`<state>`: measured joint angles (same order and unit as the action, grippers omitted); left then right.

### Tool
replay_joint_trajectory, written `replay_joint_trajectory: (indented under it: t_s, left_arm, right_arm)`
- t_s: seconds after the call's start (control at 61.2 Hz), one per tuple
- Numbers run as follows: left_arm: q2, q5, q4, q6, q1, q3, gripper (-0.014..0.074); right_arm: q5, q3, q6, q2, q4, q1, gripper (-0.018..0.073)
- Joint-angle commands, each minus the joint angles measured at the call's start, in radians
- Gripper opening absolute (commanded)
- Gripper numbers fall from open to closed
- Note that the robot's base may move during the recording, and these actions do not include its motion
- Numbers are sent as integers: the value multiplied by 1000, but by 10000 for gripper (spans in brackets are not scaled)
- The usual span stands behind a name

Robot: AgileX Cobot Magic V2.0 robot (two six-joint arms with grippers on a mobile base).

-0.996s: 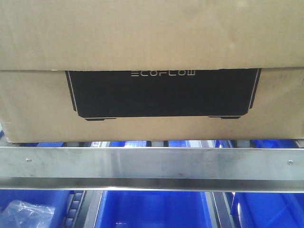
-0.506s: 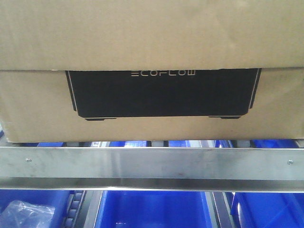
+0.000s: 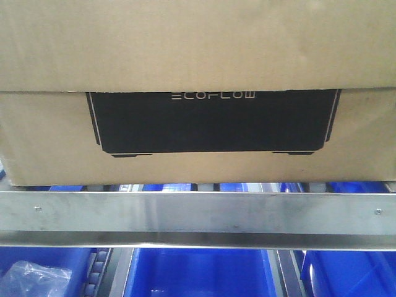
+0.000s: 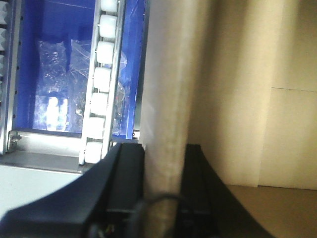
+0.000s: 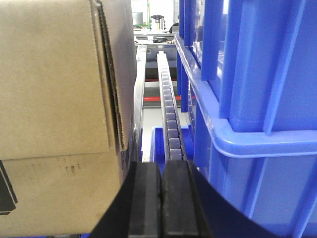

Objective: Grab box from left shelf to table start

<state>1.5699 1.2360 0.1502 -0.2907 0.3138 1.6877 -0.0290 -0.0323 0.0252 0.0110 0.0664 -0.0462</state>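
- On the shelf, filling the upper front view: the box, brown cardboard, its lid overhanging the body. It rests just behind the steel front rail.
- Below the box: the rail, brushed steel, spanning the full width of the view.
- Under the rail: bins, blue plastic, side by side. The right wrist view shows another bin wall beside the box, with a gap between them.
- On the box front: print, a black trapezoid with white "ECOFLOW" lettering along its top edge.
- At the box's left side: left gripper, black fingers on either side of a vertical cardboard edge and pressed against it.
- In the gap between box and bin: right gripper, pads pressed together with nothing between them, close to the box's right side.
- Beside each gripper: rollers, pale in the left wrist view and grey in the right wrist view, in tracks running away from the camera.
- In the lower left bin: bag, clear and crumpled.
- Near each end of the rail: screws.
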Motion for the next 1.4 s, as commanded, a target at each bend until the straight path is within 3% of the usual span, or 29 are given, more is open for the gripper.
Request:
replay_joint_trajectory:
  t_s: [0.0,0.702,1.111,1.29,1.388]
  left_arm:
    - [-35,-36,6,-8,0,35,-85]
    - [-35,-36,4,-8,0,35,-85]
    - [-35,-36,6,-8,0,35,-85]
    - [-35,-36,6,-8,0,35,-85]
    - [-35,-36,4,-8,0,35,-85]
  right_arm:
    - [-91,4,-9,3,-6,-4,18]
    - [-112,10,-9,3,-6,-4,18]
    - [332,282,-18,2,-4,-4,18]
    - [414,407,-18,2,83,-4,18]
    - [564,477,-25,-16,138,-4,18]
